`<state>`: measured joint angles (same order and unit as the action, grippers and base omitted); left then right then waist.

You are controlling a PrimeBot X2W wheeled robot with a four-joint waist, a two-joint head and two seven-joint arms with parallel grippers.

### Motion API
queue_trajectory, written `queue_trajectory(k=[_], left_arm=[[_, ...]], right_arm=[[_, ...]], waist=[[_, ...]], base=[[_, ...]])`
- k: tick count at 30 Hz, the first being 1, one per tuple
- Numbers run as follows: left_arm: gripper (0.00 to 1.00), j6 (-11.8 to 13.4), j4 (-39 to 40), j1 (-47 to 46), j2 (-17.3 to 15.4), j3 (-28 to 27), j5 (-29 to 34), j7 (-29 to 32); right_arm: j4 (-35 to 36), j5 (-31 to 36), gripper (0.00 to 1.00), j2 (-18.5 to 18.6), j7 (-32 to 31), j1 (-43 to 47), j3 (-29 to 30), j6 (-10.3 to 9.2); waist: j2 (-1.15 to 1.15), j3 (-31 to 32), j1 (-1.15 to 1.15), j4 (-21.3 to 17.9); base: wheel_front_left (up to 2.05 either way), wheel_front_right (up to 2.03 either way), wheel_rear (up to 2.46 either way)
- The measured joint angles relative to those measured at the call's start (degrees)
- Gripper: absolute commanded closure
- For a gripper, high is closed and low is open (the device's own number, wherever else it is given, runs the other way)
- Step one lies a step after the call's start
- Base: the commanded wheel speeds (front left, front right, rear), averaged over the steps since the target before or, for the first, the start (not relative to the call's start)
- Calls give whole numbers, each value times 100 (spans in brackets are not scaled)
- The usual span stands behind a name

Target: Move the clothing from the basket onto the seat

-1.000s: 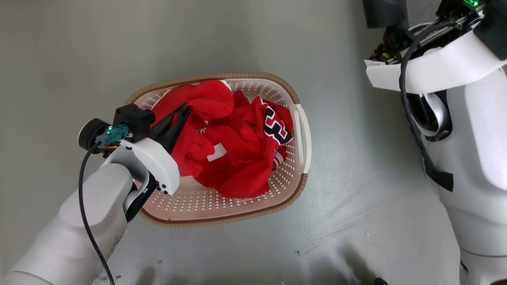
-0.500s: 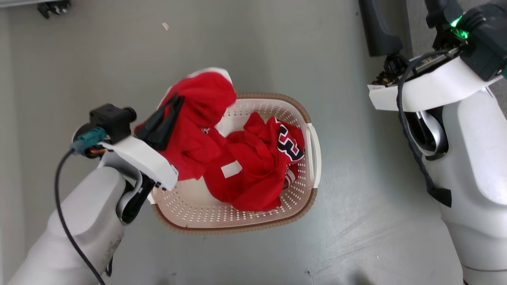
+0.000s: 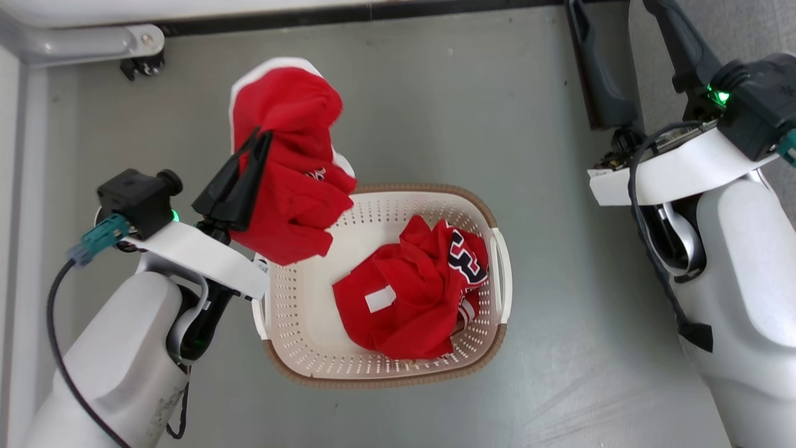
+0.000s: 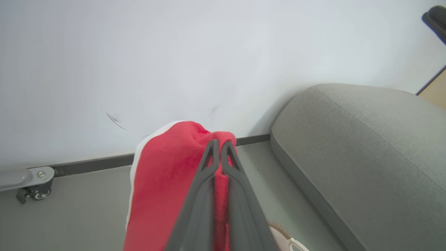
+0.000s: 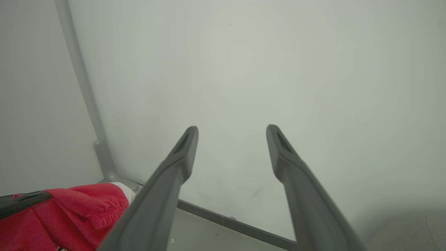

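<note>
The left hand (image 3: 254, 140) was pressed together, pinching one red garment (image 3: 292, 199), which hung above the far-left corner of the basket (image 3: 379, 381). The jersey (image 3: 416, 298) lay inside the basket. In the left wrist view, the seat (image 4: 366, 157) lay to the right of the held garment, so the carry would probably run that way. The right hand (image 5: 231, 132) was spread and held nothing.

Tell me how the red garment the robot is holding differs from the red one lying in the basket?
The held garment hangs bunched from the shut left tool, lifted out of the basket; the jersey lies crumpled on the basket's floor. The jersey shows navy-and-white lettering and a white patch; the held garment looks mostly plain red with a white edge. Both are bright red fabric.
</note>
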<state>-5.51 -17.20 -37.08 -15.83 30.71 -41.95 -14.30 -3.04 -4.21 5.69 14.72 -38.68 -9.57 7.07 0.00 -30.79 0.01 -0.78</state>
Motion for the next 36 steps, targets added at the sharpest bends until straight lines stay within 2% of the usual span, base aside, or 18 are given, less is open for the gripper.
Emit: queue_trajectory(k=[12,19,26,36], left_arm=[[100,159,1028,491,-12,-1025,298,-16],[100,219,1465,719,-110,-1428,481,-18],[100,243,1731,995,-191,-1626,557,-18],[100,269,2011,1187,-215,-1593,678,-22]], right_arm=[[-118,-55,0,42,0,593,97,0],[-179,-147,0,35,-1,985,148,0],[-263,-237,0,12,-1,1389,107,0],[-363,-357,0,-5,-1,1783,-76,0]], waist=[[0,599,0,115],[0,936,0,134],[0,1292,0,100],[0,1672,0,30]], base=[[0,0,0],[0,0,0],[0,0,0],[0,0,0]])
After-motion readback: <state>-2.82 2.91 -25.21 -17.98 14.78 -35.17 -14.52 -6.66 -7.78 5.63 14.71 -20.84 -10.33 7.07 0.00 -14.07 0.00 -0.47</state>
